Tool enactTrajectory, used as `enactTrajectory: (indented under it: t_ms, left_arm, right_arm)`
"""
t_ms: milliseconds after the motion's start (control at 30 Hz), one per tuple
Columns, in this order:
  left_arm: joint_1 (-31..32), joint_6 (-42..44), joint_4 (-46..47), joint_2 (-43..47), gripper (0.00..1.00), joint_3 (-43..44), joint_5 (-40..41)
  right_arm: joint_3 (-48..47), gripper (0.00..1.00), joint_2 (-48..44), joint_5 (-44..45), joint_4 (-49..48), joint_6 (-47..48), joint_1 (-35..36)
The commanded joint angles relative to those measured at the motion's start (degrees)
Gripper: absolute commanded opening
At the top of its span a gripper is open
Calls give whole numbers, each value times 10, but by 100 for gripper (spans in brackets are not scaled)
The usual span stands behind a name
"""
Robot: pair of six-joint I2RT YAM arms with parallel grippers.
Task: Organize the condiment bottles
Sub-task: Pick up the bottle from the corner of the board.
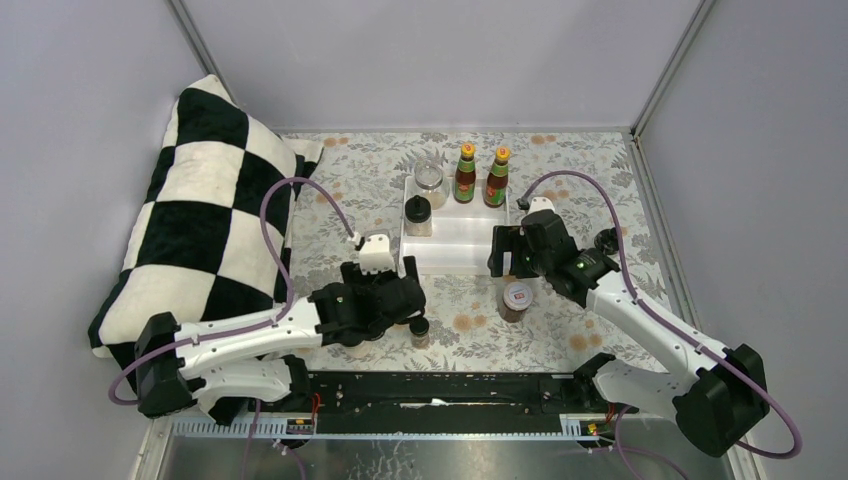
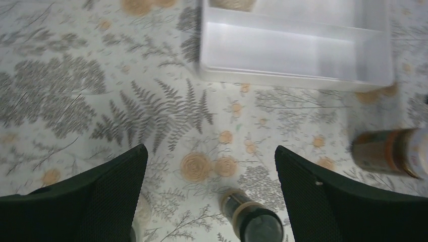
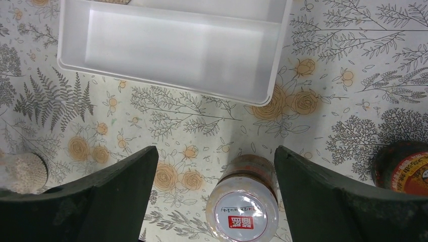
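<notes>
Sauce bottles (image 1: 466, 172), two tall ones with orange caps, stand upright side by side at the far right of the tray (image 1: 450, 248). Left of them in the tray stands a clear-lid jar (image 1: 429, 180), and just on its near side a black-lid jar (image 1: 418, 212).

The other jars are on the table (image 1: 340, 190), which has a flower-print cover. A white-lid jar (image 3: 245, 209) with brown content stands close to the near right corner of the tray, not touching it. The right gripper (image 3: 216, 151) hangs above this jar with its fingers spread wide, one on each side, and the jar is not pinched. At the right edge of the right wrist view a red-lid jar (image 3: 404, 169) is partly seen, and at the left edge a jar with pale content (image 3: 22, 172).

A small jar (image 2: 252, 222) with a dark lid stands on the near side of the tray, left of the white-lid jar and well apart from it. The left gripper (image 2: 209, 151) is over it, its fingers also spread wide and holding nothing.

A checkered pillow (image 1: 200, 210) lies at the left side of the table.
</notes>
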State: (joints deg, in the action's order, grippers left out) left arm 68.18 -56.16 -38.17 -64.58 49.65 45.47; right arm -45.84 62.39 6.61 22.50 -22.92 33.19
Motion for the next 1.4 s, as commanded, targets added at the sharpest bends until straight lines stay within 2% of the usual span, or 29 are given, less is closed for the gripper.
enactTrajectory:
  t_ms: [0, 67, 233, 367, 500, 633, 800, 933, 1100, 1200, 1367]
  left_arm:
    - [12, -192, -172, -27, 99, 21, 98]
    - [13, -286, -257, -49, 99, 52, 111]
    - [37, -427, -391, -95, 99, 96, 104]
    - [68, -514, -450, -121, 99, 99, 106]
    - [88, -560, -454, -141, 99, 84, 91]
    - [112, -561, -454, -183, 99, 112, 114]
    - [122, -514, -454, -229, 99, 183, 137]
    - [130, -510, -455, -228, 99, 200, 98]
    - [167, -569, -455, -189, 98, 170, 48]
    - [193, -571, -454, -186, 99, 180, 46]
    - [223, -525, -456, -196, 99, 243, 79]
  right_arm:
    - [3, 93, -14, 8, 3, -7, 9]
    - [2, 93, -12, 5, 3, -6, 12]
    - [5, 93, -17, 1, 2, -5, 16]
    - [14, 93, -20, -5, -4, -7, 19]
    - [14, 93, -22, -8, -5, -7, 20]
    - [15, 93, -19, -12, -6, -7, 22]
    - [21, 93, -22, -11, -7, -8, 26]
    - [24, 93, -31, -2, 0, -3, 25]
    - [28, 93, -27, -11, -7, -5, 25]
    - [27, 93, -22, -13, -10, -4, 26]
    - [17, 92, -18, -34, -13, 8, 26]
